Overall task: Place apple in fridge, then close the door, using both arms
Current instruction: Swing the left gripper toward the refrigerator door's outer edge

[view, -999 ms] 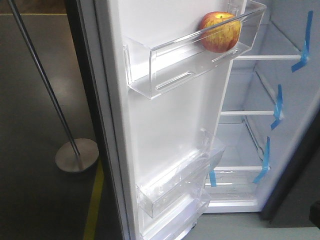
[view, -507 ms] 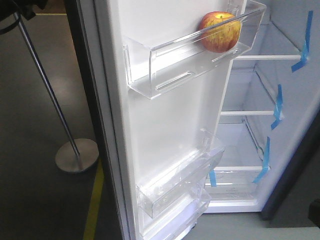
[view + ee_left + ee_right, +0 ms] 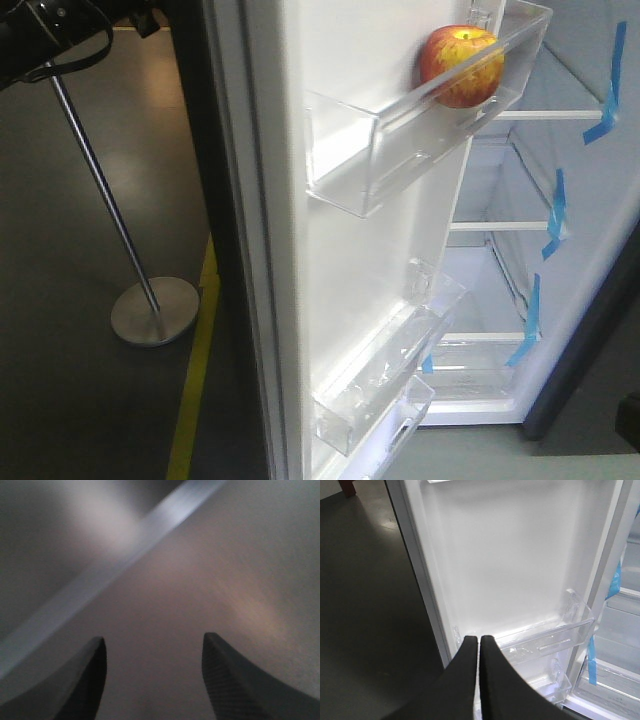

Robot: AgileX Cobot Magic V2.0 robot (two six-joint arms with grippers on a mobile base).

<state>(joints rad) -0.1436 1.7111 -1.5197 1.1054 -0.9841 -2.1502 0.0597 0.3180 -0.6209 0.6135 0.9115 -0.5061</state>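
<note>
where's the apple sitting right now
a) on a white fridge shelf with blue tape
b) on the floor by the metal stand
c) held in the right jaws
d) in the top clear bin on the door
d, the apple rests in the upper clear bin on the door lining.

Left-wrist view: blurred grey surface (image 3: 215,580) behind the left pincer (image 3: 154,652), unidentifiable; front view: left arm (image 3: 50,30) cropped at the top edge, apple (image 3: 462,66) partly veiled by the bin's (image 3: 400,140) clear wall.
</note>
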